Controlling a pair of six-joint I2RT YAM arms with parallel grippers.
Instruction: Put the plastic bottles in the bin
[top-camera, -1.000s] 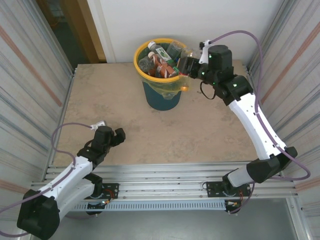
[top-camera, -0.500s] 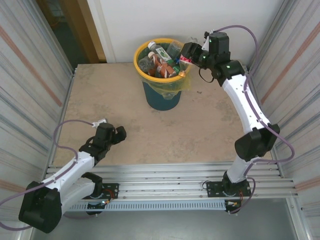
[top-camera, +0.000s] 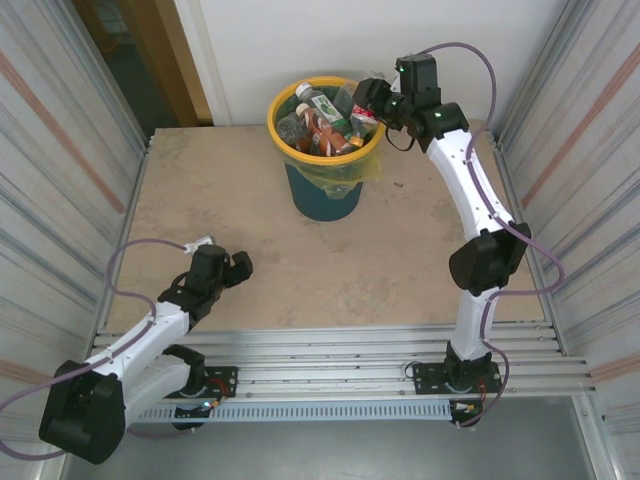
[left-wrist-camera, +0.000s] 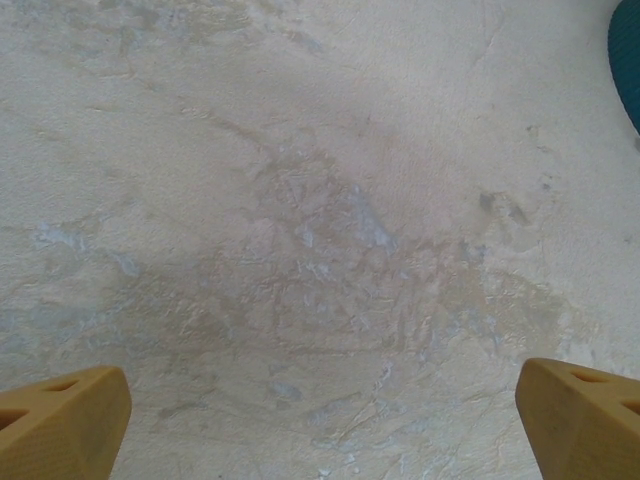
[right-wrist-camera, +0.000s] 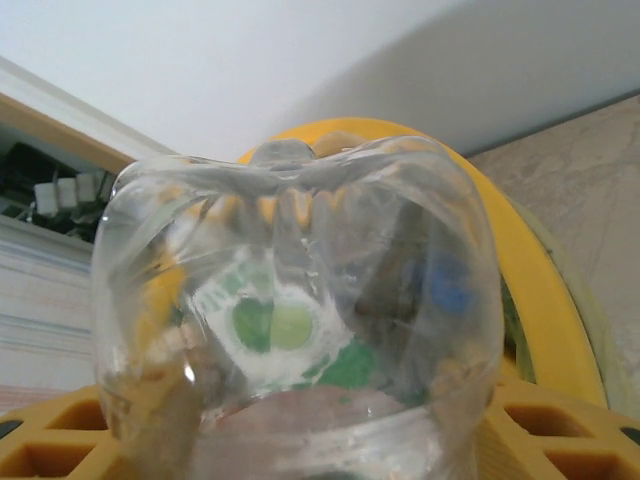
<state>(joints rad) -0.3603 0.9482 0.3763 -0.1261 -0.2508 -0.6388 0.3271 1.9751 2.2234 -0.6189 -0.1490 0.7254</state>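
The right end effector (top-camera: 369, 100) pinches a clear bottle (right-wrist-camera: 300, 320) over the right rim of the bin (top-camera: 272, 112). The bottle looks light, thin-walled, slippery and easily crushed, so a gentle mid-body hold suits it. The left end effector (top-camera: 238, 267) hangs spread over the counter (left-wrist-camera: 320, 200).

A clear plastic bottle (right-wrist-camera: 300, 300) was cut off at the lower edge and hid most of the round yellow-rimmed bin (right-wrist-camera: 545, 310) behind.

Overhead camera covers the whole tabletop (top-camera: 400, 250); left wrist camera faces it closely; right wrist camera, behind a clear bottle (right-wrist-camera: 300, 300), faces the bin (right-wrist-camera: 542, 290).
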